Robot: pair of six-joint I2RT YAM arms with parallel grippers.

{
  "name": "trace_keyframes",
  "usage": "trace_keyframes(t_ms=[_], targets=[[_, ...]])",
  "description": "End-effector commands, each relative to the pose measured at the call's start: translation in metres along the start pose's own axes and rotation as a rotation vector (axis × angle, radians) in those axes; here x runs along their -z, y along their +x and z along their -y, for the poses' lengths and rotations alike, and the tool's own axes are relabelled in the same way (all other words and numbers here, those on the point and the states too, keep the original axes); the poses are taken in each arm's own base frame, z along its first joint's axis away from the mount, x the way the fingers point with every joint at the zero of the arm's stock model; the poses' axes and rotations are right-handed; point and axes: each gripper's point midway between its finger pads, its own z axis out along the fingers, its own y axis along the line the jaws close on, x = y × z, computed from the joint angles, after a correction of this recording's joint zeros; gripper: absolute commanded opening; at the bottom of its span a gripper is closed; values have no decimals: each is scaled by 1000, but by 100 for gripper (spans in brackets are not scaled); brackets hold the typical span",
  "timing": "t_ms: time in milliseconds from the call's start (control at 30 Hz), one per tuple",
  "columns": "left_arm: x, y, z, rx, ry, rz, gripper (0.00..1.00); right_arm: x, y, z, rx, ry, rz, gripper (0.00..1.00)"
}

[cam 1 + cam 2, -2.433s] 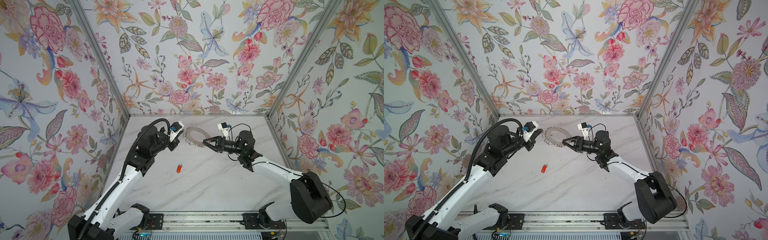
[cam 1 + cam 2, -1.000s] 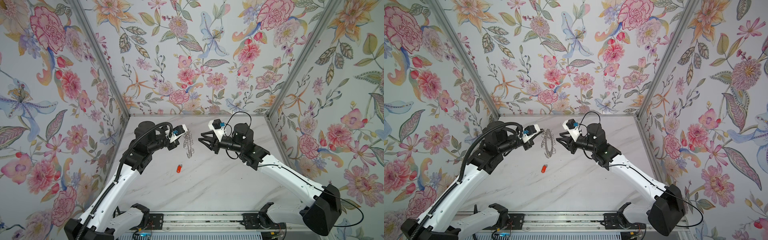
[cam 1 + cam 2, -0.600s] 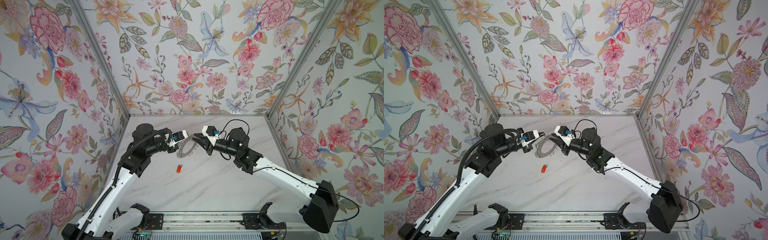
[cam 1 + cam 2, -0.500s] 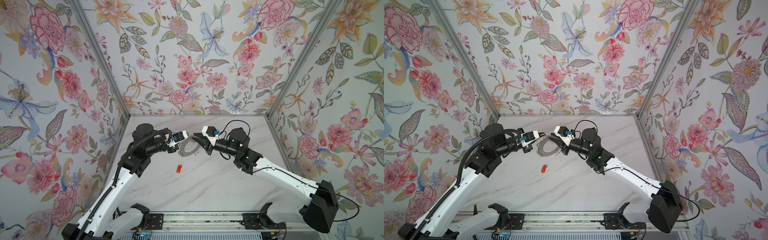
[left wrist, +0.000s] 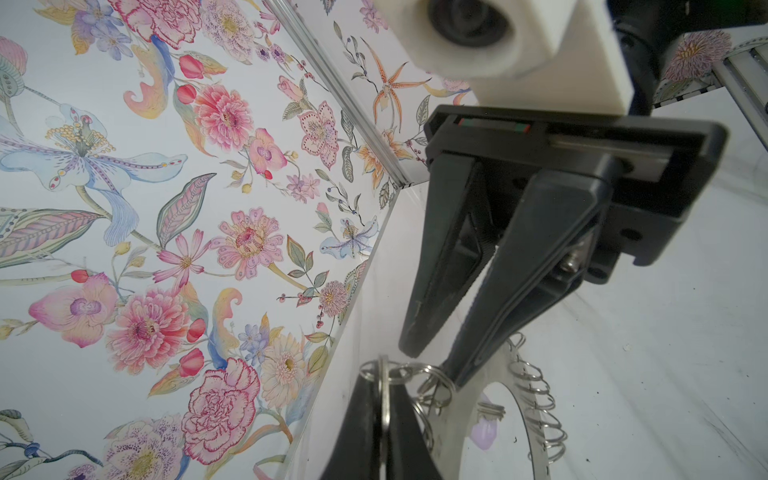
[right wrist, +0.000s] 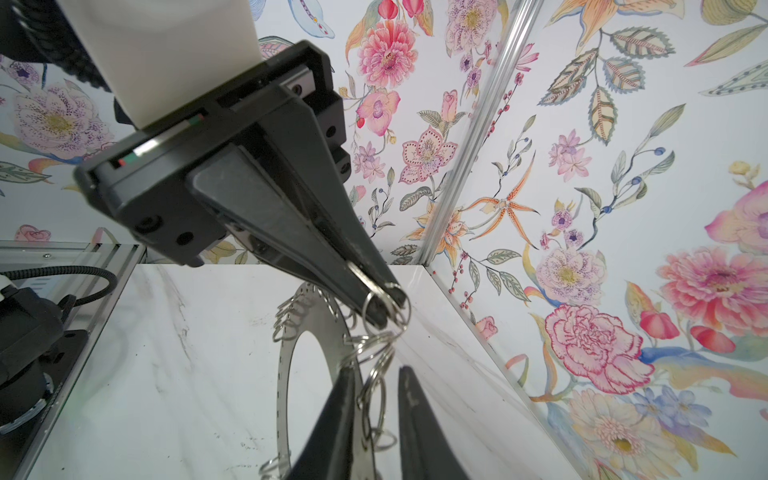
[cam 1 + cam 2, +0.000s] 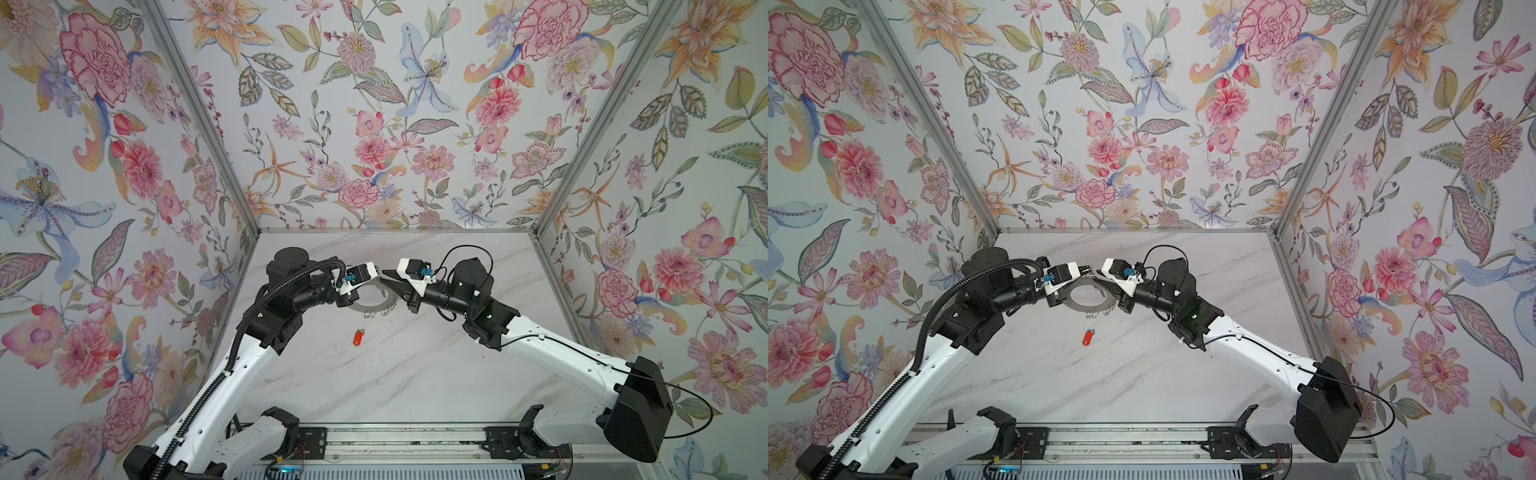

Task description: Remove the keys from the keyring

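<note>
Between floral walls, over the marble table, left pincer clenches the keyring; right pincer stands parted.

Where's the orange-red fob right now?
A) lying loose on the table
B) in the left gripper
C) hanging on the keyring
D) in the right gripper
A: in both top views the orange-red fob lies alone on the marble table, apart from the keyring and with neither gripper on it.
</note>
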Motion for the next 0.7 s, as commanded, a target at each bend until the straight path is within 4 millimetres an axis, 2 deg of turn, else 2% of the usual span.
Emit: trace_keyframes(t_ms=[0,400,667], targets=[[2,-17,-12,-24,-38,27,0,-2,-4,-4,31,-2,8,21],[0,-14,-18,-16,-54,-5,0,10,3,-7,87,67,-41,22],[-1,-13,-18,-16,-48,-12,0,18,-10,-8,129,136,-13,24]])
